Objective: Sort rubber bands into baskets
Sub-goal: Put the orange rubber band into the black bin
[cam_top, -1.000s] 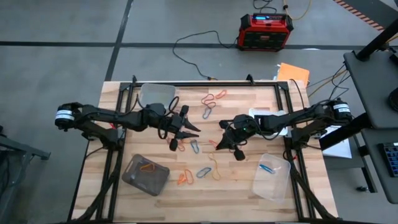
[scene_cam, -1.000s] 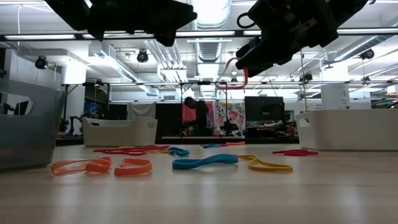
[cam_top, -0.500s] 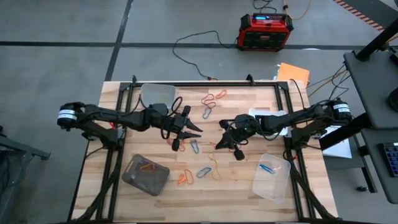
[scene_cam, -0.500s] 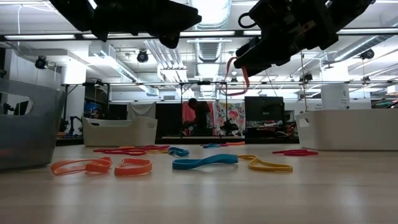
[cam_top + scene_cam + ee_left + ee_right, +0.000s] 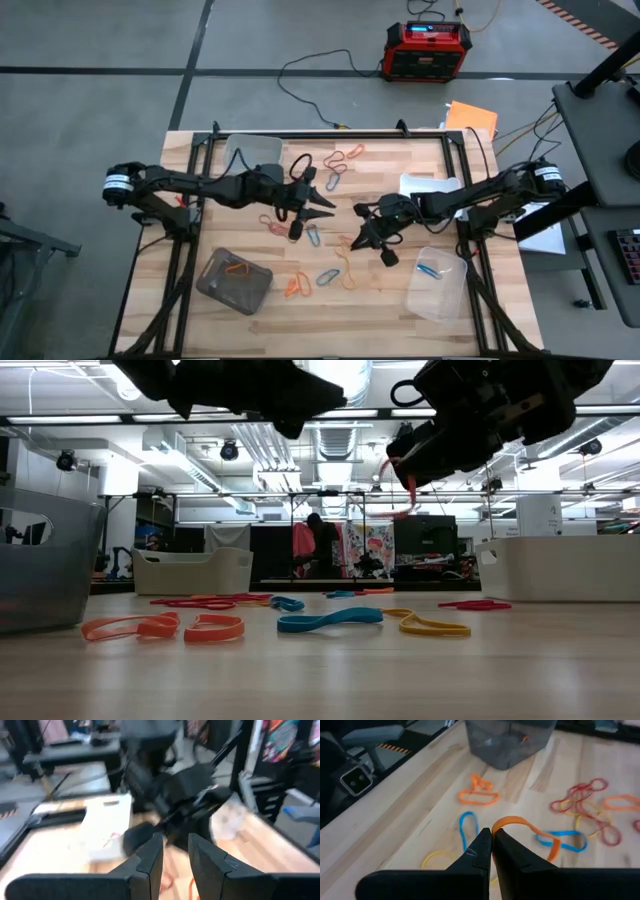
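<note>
Left gripper (image 5: pixel 313 205) shifted toward the middle of the surface (image 5: pixel 395 290), now nearer the right gripper (image 5: pixel 362 236). Right gripper moved slightly toward the clear basket (image 5: pixel 437 283), carrying its orange rubber band (image 5: pixel 525 827) along. Across the room, the person (image 5: pixel 320 543) in the background stepped a little sideways.

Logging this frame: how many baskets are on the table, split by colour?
Clear rectangular plastic tubs: 2
White rectangular plastic tub: 1
Smoky grey-brown rectangular plastic tub: 1
Total: 4
</note>
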Controlling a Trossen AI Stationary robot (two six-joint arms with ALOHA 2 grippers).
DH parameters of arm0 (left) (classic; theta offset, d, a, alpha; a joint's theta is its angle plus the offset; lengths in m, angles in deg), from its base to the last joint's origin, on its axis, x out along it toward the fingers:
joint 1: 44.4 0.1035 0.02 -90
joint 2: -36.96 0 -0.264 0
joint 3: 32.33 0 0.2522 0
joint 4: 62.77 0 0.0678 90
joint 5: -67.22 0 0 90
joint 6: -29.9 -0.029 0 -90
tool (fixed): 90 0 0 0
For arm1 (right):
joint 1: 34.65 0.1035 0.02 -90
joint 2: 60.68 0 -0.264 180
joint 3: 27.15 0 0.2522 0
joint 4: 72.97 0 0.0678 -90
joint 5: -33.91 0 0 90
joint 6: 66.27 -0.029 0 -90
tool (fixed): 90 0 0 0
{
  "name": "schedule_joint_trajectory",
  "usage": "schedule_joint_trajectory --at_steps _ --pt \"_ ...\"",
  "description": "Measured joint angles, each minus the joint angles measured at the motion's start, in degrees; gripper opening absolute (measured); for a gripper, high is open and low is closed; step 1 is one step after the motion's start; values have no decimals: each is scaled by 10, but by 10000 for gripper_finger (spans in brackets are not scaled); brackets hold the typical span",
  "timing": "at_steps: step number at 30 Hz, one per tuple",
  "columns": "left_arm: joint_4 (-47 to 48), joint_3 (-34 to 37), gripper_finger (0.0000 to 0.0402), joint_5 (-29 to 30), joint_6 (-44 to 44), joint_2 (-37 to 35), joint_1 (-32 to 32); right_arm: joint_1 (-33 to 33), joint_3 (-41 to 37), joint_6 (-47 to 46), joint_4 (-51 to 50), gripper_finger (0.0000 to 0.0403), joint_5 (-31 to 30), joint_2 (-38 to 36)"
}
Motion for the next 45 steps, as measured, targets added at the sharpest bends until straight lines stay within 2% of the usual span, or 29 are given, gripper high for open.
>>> schedule_joint_trajectory --at_steps 13,24,30,39,42,45 --pt "67 -13 88 0 -17 4 -2 1 0 -1 -6 9 0 -21" --pt "67 -13 211 -4 -44 29 -4 -9 54 14 -5 9 0 -29" --pt "67 -13 248 -67 -50 44 -4 -30 63 15 -5 9 -3 -28" --pt "7 -13 247 -74 -46 78 -4 -50 68 15 -3 9 -4 -28" --pt "7 -14 230 -74 -46 87 -4 -54 68 15 -4 9 -4 -28" --pt "8 -14 192 -73 -46 92 -4 -56 68 15 -4 9 -5 -28"
